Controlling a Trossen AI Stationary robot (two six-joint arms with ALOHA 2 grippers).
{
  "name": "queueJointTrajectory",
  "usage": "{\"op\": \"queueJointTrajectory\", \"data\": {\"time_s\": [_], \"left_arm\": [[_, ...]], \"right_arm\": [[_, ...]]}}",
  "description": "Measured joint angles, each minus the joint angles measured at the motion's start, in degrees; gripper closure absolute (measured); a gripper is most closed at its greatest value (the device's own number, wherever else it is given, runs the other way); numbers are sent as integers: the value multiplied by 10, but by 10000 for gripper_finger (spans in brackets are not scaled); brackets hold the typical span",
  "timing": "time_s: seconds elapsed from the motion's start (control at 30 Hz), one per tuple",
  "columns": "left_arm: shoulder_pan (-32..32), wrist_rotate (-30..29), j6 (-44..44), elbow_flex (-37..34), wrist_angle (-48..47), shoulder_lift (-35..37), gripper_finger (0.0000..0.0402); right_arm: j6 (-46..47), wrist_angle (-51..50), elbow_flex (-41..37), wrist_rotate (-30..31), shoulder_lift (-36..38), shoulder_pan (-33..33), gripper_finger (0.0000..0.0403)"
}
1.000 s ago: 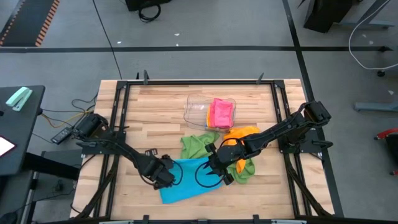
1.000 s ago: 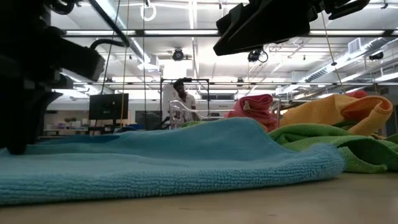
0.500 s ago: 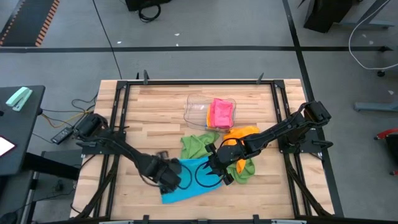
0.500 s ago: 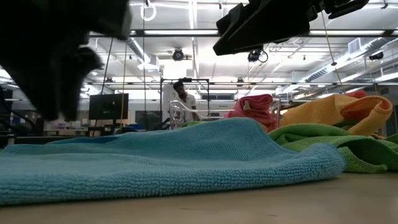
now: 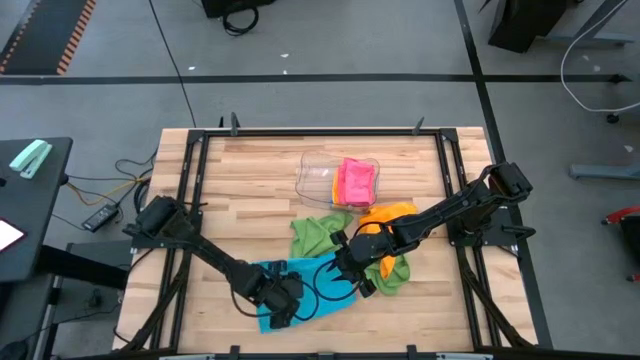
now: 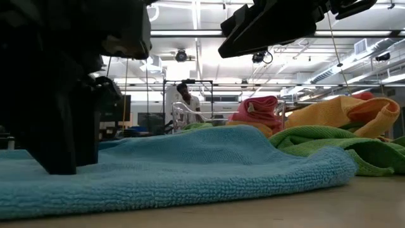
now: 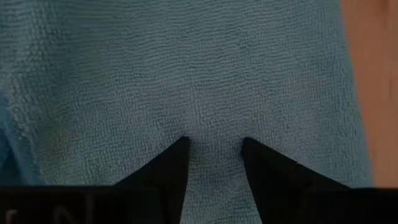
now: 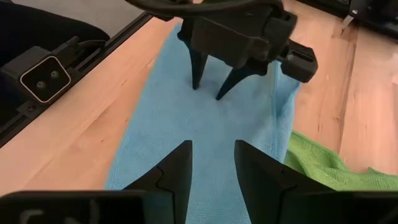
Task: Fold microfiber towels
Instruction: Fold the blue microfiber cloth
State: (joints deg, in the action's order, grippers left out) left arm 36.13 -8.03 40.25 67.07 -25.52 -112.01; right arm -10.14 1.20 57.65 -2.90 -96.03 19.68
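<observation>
A blue microfiber towel (image 5: 330, 298) lies spread flat on the wooden table near its front edge. My left gripper (image 7: 214, 146) stands on it, open and pointing down; the right wrist view shows it from the far side (image 8: 208, 90). My right gripper (image 8: 211, 149) hangs open above the towel's right part, raised clear of it (image 6: 266, 25), with nothing between its fingers. A green towel (image 5: 315, 235) and an orange towel (image 5: 390, 220) lie crumpled behind the blue one. A pink towel (image 5: 357, 180) sits folded in a clear tray (image 5: 320, 175). My left gripper comes at the blue towel from above, fingers pointing steeply down. Both fingertips (image 8: 196, 84) stand apart on the towel's top surface (image 7: 214, 127), toward its near left part. No cloth shows pinched between them, and the towel lies flat on the table.
The green towel's other end (image 5: 395, 275) lies under my right arm beside the blue towel. A black cable loop (image 5: 322, 285) hangs over the blue towel. Bare wood (image 5: 240, 190) is free at the far left. A person (image 6: 183, 98) stands far off in the room.
My left gripper has gone along the blue towel toward the table's right and near edges and has tipped to point more steeply down. It now stands on the towel. My right gripper has kept still.
</observation>
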Motion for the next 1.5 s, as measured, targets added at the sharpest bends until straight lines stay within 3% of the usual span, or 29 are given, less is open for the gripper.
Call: {"op": "queueJointTrajectory", "data": {"time_s": [0.3,0.73,1.1,1.27,1.4,1.5], "left_arm": [[59,83,38,6,-57,30,247],[55,69,54,8,-96,64,271],[96,73,74,8,-255,72,277],[123,16,85,8,-314,96,287],[141,-8,18,9,-359,101,280],[155,-9,-95,9,-360,98,267]], "right_arm": [[16,2,0,-4,0,0,274],[40,85,1,-4,-15,23,274],[86,112,0,43,-24,25,274],[79,132,0,44,-24,25,274],[65,132,0,45,-24,25,274],[54,124,0,44,-24,25,274]]}}
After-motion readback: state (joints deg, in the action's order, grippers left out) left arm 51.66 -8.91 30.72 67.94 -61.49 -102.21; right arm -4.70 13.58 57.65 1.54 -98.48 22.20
